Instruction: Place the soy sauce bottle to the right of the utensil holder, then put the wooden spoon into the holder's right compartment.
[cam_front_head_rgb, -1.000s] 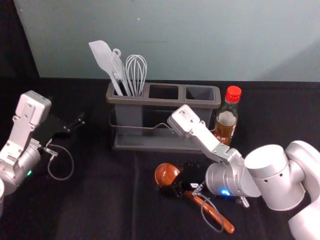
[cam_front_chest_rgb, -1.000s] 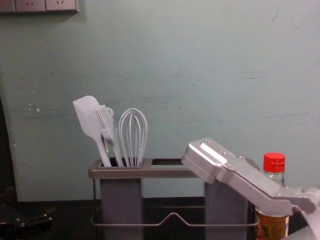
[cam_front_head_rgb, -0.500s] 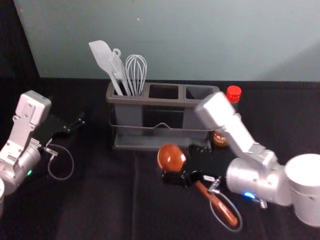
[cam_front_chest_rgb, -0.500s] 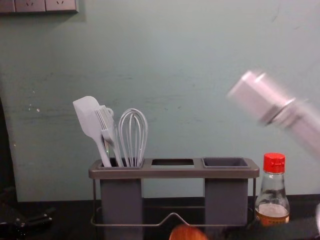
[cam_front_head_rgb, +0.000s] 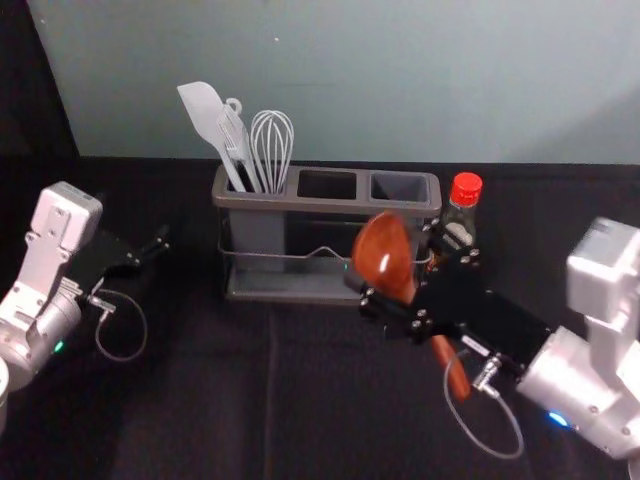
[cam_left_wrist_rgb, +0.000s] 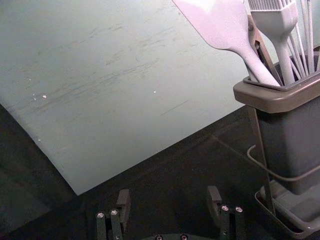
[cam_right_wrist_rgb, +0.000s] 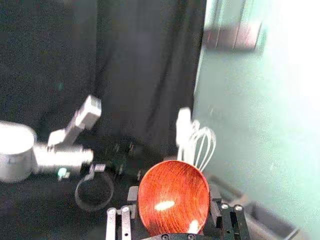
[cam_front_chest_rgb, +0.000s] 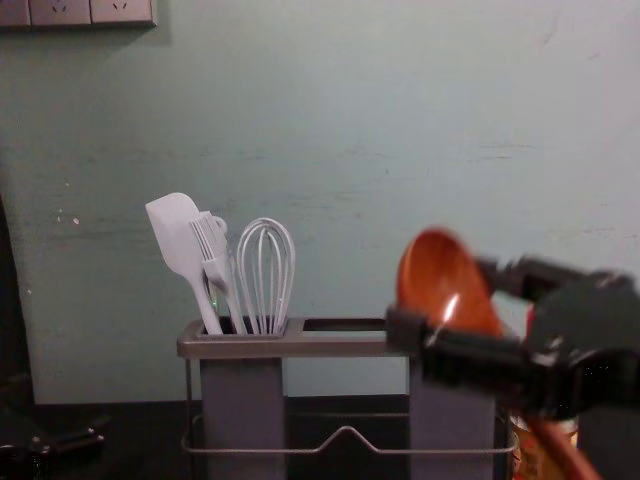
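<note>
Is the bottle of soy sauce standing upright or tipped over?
Upright: in the head view, the soy sauce bottle stands with its red cap on top.

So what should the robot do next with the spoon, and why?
Probably raise the right claw and bring it over the holder's right compartment, since it grips the wooden spoon in front of the holder, with the handle slanting down.

Bottle (cam_front_head_rgb: 466, 188) right of holder (cam_front_head_rgb: 300, 203); spatula (cam_front_head_rgb: 203, 108), brush (cam_front_head_rgb: 236, 137), whisk (cam_front_head_rgb: 272, 145) in left compartment.
</note>
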